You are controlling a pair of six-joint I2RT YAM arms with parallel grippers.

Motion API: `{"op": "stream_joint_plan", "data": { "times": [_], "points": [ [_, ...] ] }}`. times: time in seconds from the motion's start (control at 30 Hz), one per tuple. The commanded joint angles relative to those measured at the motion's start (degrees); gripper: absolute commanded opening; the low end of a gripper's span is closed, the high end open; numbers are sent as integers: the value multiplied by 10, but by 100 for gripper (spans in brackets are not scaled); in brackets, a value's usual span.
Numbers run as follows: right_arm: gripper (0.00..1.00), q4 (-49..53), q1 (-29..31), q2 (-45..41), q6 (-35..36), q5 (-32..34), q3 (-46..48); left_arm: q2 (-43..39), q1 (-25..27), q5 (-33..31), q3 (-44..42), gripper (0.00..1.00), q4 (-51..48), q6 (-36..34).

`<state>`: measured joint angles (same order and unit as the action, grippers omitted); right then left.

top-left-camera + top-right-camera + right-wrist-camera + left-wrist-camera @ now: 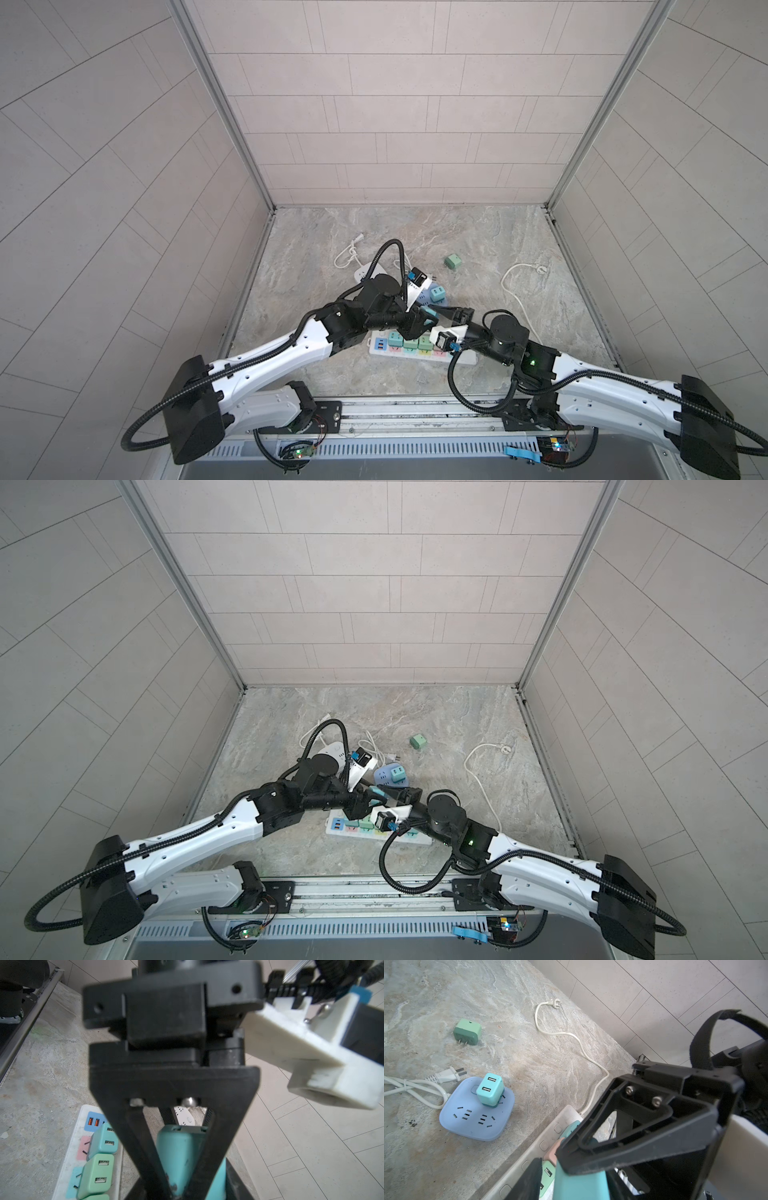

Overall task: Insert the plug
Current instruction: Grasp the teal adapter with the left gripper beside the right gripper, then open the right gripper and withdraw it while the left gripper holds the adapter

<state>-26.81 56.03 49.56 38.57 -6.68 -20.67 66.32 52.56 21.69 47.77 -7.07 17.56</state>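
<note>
Right pincer (433,311) is clamped on the teal charger plug (178,1153) and holds it over the white power strip (70,1147). Left pincer (428,321) straddles the same plug, but a gap shows at one pad (529,1178), so it has no grip yet. The plug looks like a light, rigid block of smooth matte plastic with rounded corners, likely slippery. It is best pinched on its flat sides, clear of the prong end. Below the pincers, mint and teal chargers (97,1174) sit in the strip's sockets.

Far tabletop (457,237) open. Near side crowded: white strip (529,1151), blue hub (471,1126), loose green adapter (467,1031), cord (571,1034).
</note>
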Motion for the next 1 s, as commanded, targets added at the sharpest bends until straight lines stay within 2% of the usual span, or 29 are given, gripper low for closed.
{"op": "stream_joint_plan", "data": {
  "times": [0.0, 0.47, 0.53, 0.57, 0.63, 0.7, 0.8, 0.97],
  "points": [
    [0, -25, 8, -3, 2, -13, -13, 6, 4, 1, 23, 49, 12, -2],
    [0, -25, 12, 4, 7, 9, -18, 15, 4, 14, 27, 22, 14, 3],
    [0, -25, 12, 6, 4, 10, -19, 15, 4, 13, 27, 15, 14, 2],
    [3, -25, 12, 7, 3, 12, -20, 14, 4, 13, 27, 11, 14, 1],
    [21, -24, 12, 6, -1, 18, -19, 14, 4, 10, 28, 7, 12, -4],
    [99, -13, 12, 1, 2, 36, -20, 13, 4, 4, 30, 4, 6, -12],
    [100, 9, 11, -17, 1, 68, -17, 11, 4, -9, 38, 0, -19, -35],
    [100, 69, -6, -62, -19, 87, -13, -4, 4, -27, 53, 0, -57, -66]
  ]
}}
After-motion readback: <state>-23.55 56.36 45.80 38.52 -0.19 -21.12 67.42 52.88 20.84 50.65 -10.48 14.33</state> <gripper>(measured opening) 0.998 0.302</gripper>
